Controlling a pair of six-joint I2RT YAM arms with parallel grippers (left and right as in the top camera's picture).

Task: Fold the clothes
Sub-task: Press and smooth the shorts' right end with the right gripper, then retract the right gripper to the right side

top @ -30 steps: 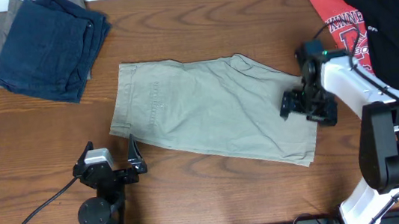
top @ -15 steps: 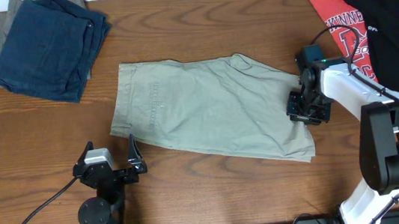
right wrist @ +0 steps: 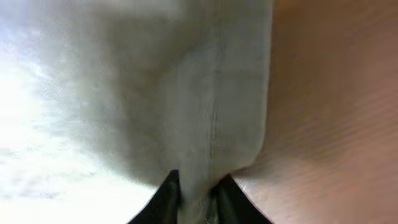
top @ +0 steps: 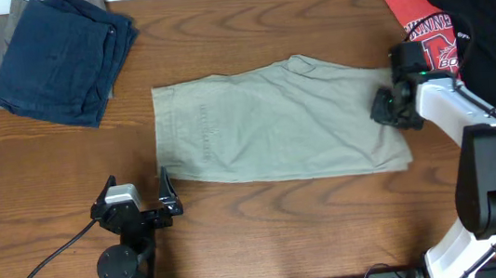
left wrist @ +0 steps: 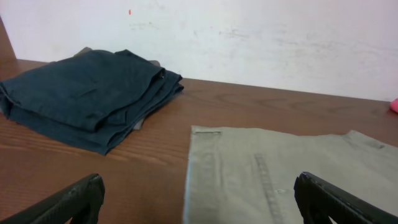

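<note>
Tan khaki trousers (top: 274, 125) lie spread flat across the middle of the table, also visible in the left wrist view (left wrist: 280, 174). My right gripper (top: 386, 104) is shut on their right edge, and the right wrist view shows a fold of tan cloth (right wrist: 205, 137) pinched between the two black fingers (right wrist: 163, 199). My left gripper (top: 139, 202) rests open near the front of the table, just short of the trousers' lower left corner. Its fingertips (left wrist: 74, 199) stand wide apart with nothing between them.
A folded dark blue and grey stack (top: 51, 54) sits at the back left, also in the left wrist view (left wrist: 87, 93). A red lettered T-shirt (top: 417, 17) and a black garment (top: 487, 18) lie at the back right, close behind the right arm.
The right gripper closed on the trousers' right edge and pulled it right and toward the back, turning the trousers square to the table. The left arm has not moved.
</note>
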